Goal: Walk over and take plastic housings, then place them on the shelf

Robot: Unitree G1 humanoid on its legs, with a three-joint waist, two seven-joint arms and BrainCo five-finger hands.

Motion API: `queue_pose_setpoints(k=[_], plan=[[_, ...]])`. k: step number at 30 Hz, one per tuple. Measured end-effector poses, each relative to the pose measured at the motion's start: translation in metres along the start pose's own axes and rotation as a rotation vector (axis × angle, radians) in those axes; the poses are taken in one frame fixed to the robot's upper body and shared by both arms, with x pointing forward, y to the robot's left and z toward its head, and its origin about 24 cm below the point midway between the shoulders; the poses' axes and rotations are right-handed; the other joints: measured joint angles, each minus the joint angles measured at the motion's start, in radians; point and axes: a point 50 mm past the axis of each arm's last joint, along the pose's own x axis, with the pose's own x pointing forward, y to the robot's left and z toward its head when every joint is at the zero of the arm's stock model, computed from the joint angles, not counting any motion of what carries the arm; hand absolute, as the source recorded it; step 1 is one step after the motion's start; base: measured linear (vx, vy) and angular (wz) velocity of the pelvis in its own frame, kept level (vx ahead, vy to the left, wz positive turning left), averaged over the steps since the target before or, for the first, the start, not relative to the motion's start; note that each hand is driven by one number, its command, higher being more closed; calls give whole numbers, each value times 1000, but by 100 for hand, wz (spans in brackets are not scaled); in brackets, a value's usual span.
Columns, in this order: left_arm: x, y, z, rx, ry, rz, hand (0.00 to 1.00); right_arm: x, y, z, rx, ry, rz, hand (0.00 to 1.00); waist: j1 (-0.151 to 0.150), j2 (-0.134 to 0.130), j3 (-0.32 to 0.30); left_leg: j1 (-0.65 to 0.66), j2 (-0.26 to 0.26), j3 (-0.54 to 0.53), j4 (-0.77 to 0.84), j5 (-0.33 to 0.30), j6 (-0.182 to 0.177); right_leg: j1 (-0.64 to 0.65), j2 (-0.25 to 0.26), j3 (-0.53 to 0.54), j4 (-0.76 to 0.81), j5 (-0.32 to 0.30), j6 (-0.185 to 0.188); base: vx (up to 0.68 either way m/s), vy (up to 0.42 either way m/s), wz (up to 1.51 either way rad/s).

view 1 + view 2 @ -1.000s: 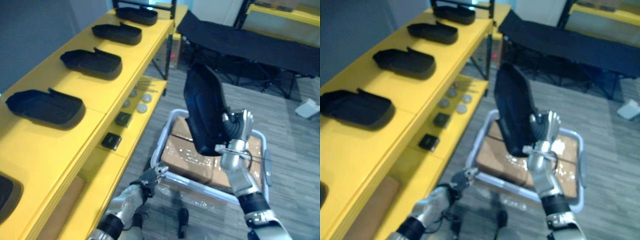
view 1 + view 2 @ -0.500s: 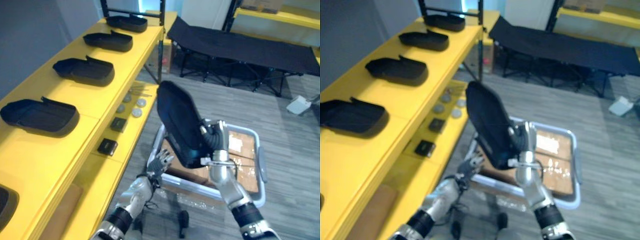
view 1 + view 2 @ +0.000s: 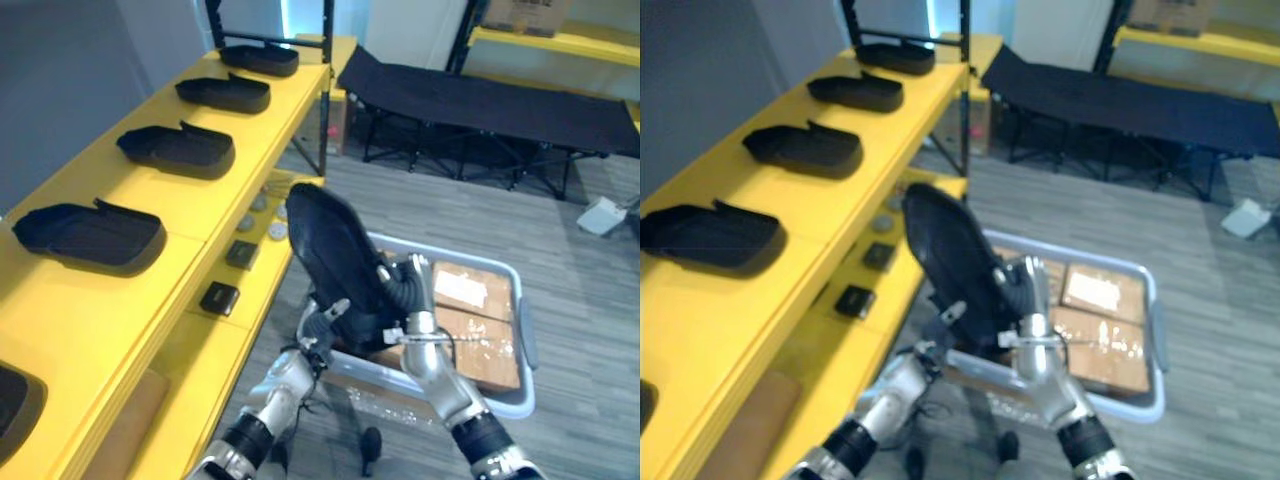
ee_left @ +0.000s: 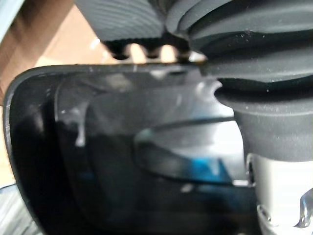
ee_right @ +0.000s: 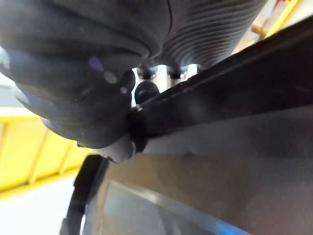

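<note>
A black plastic housing (image 3: 330, 260) stands tilted in the air in front of me, above a cart. My right hand (image 3: 412, 318) is shut on its right edge; the right wrist view shows the thumb (image 5: 73, 107) pinching the rim (image 5: 220, 98). My left hand (image 3: 318, 335) has come up from the lower left and touches the housing's lower edge. From the left wrist the housing's hollow inside (image 4: 122, 161) sits right up against that hand. The yellow shelf (image 3: 190, 215) runs along the left, with several housings in a row on top, the nearest (image 3: 90, 235).
Below the housing stands a grey-rimmed cart (image 3: 522, 350) holding cardboard boxes (image 3: 465, 300). Small dark parts (image 3: 219, 297) lie on the shelf's lower level. A black folding cot (image 3: 490, 100) stands across the back, on the wooden floor.
The housing has tipped and sunk toward the left. My left hand rose from below and now meets its lower edge. The camera has shifted a little.
</note>
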Motion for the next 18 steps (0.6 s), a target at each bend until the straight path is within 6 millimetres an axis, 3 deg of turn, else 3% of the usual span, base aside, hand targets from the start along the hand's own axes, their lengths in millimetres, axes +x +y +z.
queue_pose_setpoints(k=[2,3,11,18], plan=[[-1,1,-2,1,5,2,0,-1,2,-2,9,17,-4,100,0,1,-11,-3,-1,-9,-1,0,0,3,0,-5,-10,3,0,2,-2,7],[-1,1,-3,12,9,8,100,-1,3,-1,16,15,-5,100,0,2,-21,-3,0,-15,-1,0,0,6,0,-12,-10,4,-1,5,-4,8],[-5,16,3,141,-24,163,100,-2,24,17,90,-30,74,100,7,1,-24,-3,0,-21,2,0,0,11,0,-18,-11,3,-2,-7,2,2],[-8,21,10,170,-83,208,100,-3,28,24,146,-43,82,100,10,-1,-25,-3,1,-23,3,-2,-2,11,2,-20,-13,1,-4,0,0,0]])
